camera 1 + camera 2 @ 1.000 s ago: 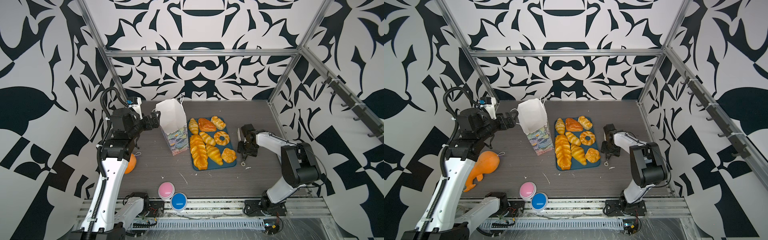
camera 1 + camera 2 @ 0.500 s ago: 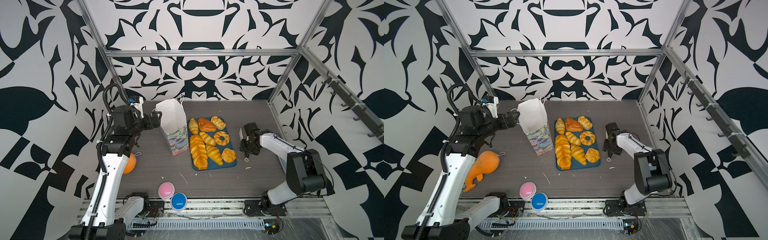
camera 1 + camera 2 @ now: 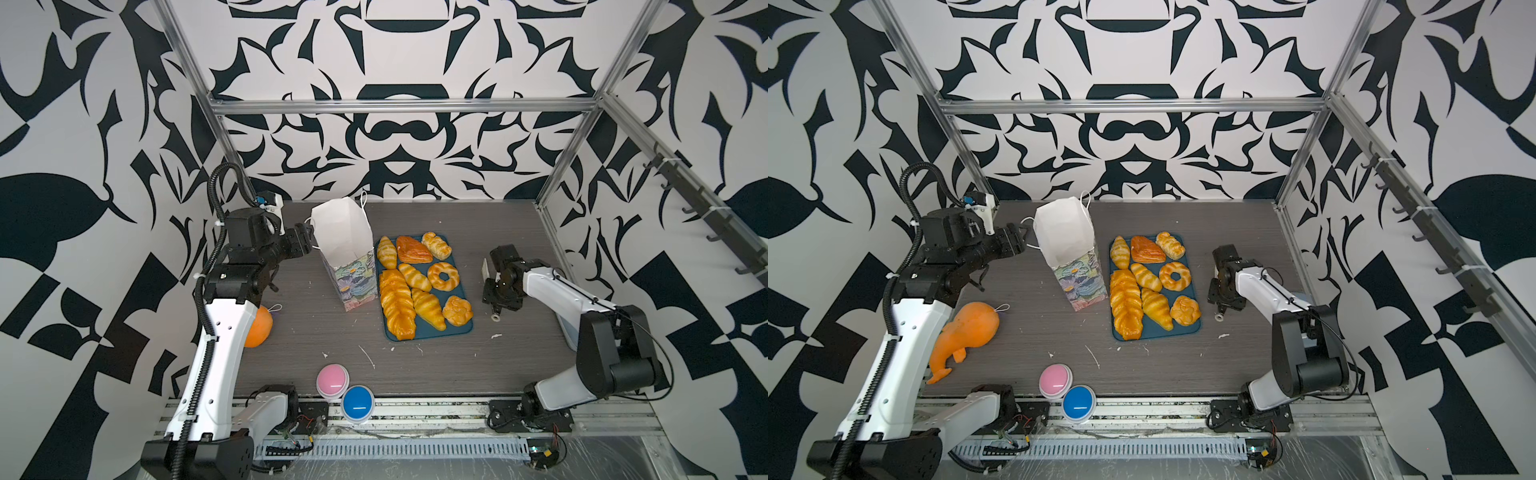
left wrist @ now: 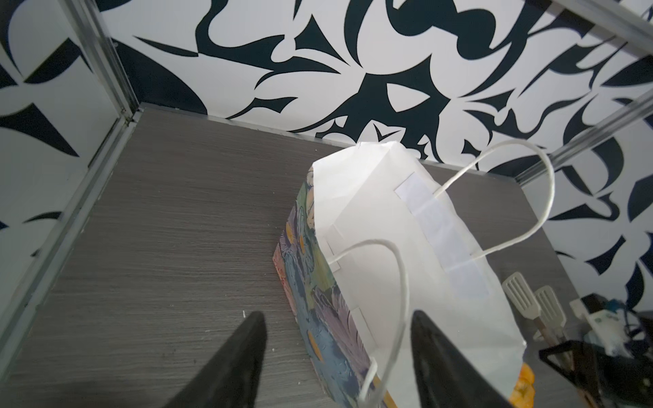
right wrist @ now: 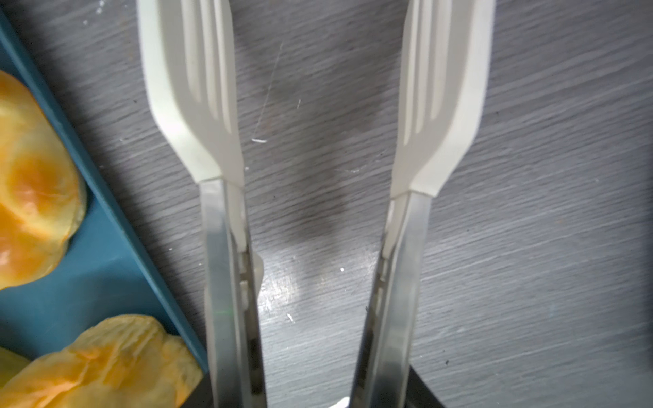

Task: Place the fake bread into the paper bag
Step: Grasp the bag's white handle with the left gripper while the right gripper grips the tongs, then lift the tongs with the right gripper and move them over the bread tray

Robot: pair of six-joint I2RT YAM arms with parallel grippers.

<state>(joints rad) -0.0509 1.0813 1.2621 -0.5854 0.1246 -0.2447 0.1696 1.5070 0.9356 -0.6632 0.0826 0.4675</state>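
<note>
Several glossy golden pieces of fake bread, among them a braided loaf (image 3: 397,301), a ring doughnut (image 3: 443,275) and a croissant (image 3: 428,308), lie on a blue tray (image 3: 457,329). Left of the tray the paper bag (image 3: 345,241) (image 3: 1065,237) (image 4: 388,229) stands upright with its mouth open. My left gripper (image 3: 305,235) (image 3: 1019,239) (image 4: 339,353) is open at the bag's left rim, and its jaws straddle a cord handle (image 4: 403,282). To the right of the tray my right gripper (image 3: 500,286) (image 5: 311,395) is shut on metal tongs (image 5: 226,247). The tongs' white tips (image 5: 190,88) are apart with nothing between them.
An orange whale-shaped toy (image 3: 967,332) lies at the left beside my left arm. A pink button (image 3: 332,380) and a blue button (image 3: 358,403) sit at the table's front edge. Metal frame posts (image 3: 232,153) and patterned walls enclose the table. White crumbs dot the surface.
My left gripper's jaws have narrowed around the bag's handle. My right gripper has squeezed the tongs a little and risen slightly.
</note>
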